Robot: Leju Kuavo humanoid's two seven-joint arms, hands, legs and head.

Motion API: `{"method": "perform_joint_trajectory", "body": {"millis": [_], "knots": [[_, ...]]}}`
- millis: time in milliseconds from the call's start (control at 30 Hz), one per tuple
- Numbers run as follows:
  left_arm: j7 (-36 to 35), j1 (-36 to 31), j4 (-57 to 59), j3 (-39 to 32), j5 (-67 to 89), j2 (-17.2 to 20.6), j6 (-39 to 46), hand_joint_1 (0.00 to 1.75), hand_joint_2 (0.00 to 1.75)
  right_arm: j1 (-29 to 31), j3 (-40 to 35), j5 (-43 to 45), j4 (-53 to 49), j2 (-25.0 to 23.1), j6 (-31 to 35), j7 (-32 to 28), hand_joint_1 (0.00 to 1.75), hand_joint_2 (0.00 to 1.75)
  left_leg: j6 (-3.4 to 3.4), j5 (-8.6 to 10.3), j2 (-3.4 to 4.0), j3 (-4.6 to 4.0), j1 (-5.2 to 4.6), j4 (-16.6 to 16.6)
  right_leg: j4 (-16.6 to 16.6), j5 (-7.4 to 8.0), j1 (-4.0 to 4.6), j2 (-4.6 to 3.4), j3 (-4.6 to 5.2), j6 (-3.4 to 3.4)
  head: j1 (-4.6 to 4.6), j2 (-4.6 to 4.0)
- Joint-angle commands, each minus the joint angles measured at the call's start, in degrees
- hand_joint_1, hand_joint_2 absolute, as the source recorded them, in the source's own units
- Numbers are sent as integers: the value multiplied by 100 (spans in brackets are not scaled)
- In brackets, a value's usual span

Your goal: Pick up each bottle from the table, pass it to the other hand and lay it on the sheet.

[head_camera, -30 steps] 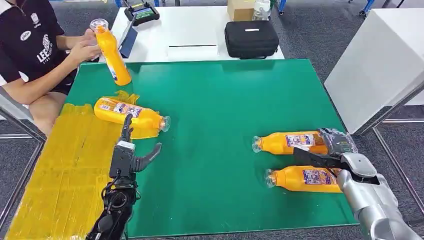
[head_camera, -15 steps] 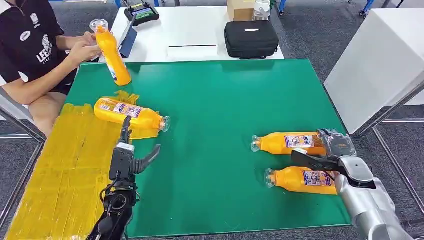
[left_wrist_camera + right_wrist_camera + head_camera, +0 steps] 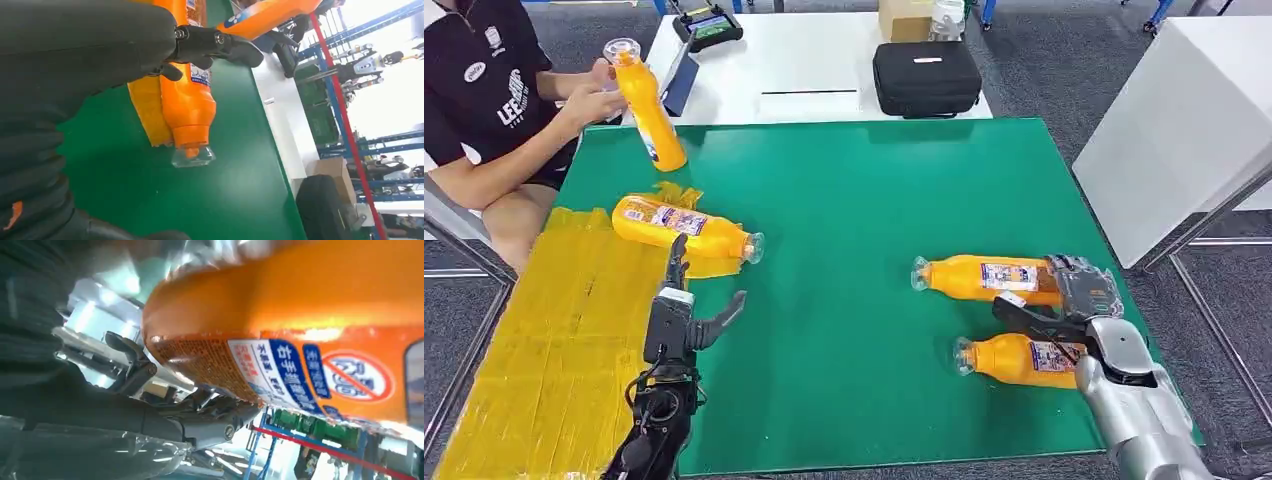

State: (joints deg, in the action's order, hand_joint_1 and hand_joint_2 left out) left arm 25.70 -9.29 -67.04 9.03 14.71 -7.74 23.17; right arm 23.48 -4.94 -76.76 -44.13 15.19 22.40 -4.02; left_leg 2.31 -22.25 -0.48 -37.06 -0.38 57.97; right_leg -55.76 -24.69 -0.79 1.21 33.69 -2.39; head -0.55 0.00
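the person's black shirt (image 3: 484, 90) bears white letters starting "lee". the bottle label (image 3: 305, 375) shows chinese print and a red prohibition sign.

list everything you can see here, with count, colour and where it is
bottles: four, orange. One lies on the yellow sheet's edge; two lie at the mat's right side, the far one in the right robot hand, the near one beside it; one stands upright by the person at the far left corner
sheet: one, yellow, on the mat's left part
mat: one, green, covers the table
case: one, black, on the white table behind
cardboard box: one, brown, far edge of that table
person: one, black shirt, seated far left
left robot hand: dark, fingers apart, near the sheet's bottle
right robot hand: grips the far right bottle
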Motion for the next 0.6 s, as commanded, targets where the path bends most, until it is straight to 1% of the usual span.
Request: {"method": "perform_joint_trajectory", "body": {"millis": [33,67,100,133,167,200,233,267,333,367,400,433,467,500,533,567,600], "knots": [[-118,-100,-24,-57,98,0,5,0,175,60,507,163,-455,-643,231,131,175,175,-11,-8,16,11,3,-1,3,-3,3,-20,-9,8,0,0],[-147,-103,-49,-55,118,-3,2,0,175,101,509,158,-419,-661,275,192,175,175,-15,-14,24,20,4,1,1,-7,3,-29,-17,11,0,0],[-181,-137,-47,-38,144,-2,0,0,175,176,483,92,-347,-679,363,274,175,175,-11,-10,22,9,4,2,1,-3,4,-26,-5,8,0,0],[-204,-175,-16,-15,160,-3,-9,0,175,247,486,136,-259,-712,382,265,175,175,-16,-16,27,23,5,2,1,-8,4,-33,-19,12,0,0],[-211,-186,1,-5,168,-3,-8,0,175,275,473,144,-213,-720,423,248,175,175,-12,-9,22,10,3,1,0,-3,2,-26,-5,9,0,0],[-213,-186,17,7,175,-7,-5,0,175,307,477,226,-144,-754,466,206,175,175,-16,-14,25,22,4,2,0,-7,3,-31,-17,12,0,0],[-207,-177,24,16,190,-6,14,0,175,322,501,379,-126,-795,532,122,175,175,-12,-9,19,13,2,1,-1,-4,1,-23,-9,9,0,0],[-206,-169,22,21,195,-3,23,0,175,321,534,523,-146,-826,560,36,175,175,-17,-16,26,25,5,4,1,-8,4,-32,-21,13,2,0],[-193,-112,-37,23,185,15,66,0,175,258,752,1434,-410,-998,583,-476,175,175,-9,-6,17,4,2,0,1,-1,1,-21,-1,7,0,0],[-192,-92,-61,21,175,20,66,0,175,227,828,1749,-514,-1056,561,-641,175,175,-14,-12,23,15,3,2,0,-6,2,-28,-12,11,0,0],[-187,-48,-122,28,164,31,60,0,175,148,941,2297,-714,-1147,515,-909,175,175,-11,-9,20,10,1,0,0,-5,0,-24,-6,9,0,0],[-182,-19,-174,44,158,42,48,0,175,85,944,2580,-824,-1179,501,-1021,175,175,-17,-16,27,19,3,2,-1,-9,1,-33,-13,13,2,0],[-182,-19,-174,44,158,42,48,0,175,85,944,2580,-824,-1179,501,-1021,175,175,-13,-11,21,12,2,0,0,-6,2,-26,-8,10,2,0],[-182,-19,-174,44,158,42,48,0,175,85,944,2580,-824,-1179,501,-1021,175,175,-27,-31,35,47,6,2,0,-22,4,-44,-42,21,0,0],[-184,-12,-193,50,154,40,47,0,175,57,911,2613,-845,-1177,513,-1015,175,175,-16,-16,23,22,2,-2,1,-10,1,-28,-17,12,0,0],[-184,-12,-193,50,154,40,47,0,175,57,911,2613,-845,-1177,513,-1015,175,175,-22,-24,26,37,5,0,1,-17,4,-34,-33,17,0,0],[-187,-21,-182,52,147,38,48,0,175,68,887,2650,-823,-1155,522,-1007,175,175,-17,-16,14,26,5,-2,4,-12,4,-19,-25,13,0,0]]}}
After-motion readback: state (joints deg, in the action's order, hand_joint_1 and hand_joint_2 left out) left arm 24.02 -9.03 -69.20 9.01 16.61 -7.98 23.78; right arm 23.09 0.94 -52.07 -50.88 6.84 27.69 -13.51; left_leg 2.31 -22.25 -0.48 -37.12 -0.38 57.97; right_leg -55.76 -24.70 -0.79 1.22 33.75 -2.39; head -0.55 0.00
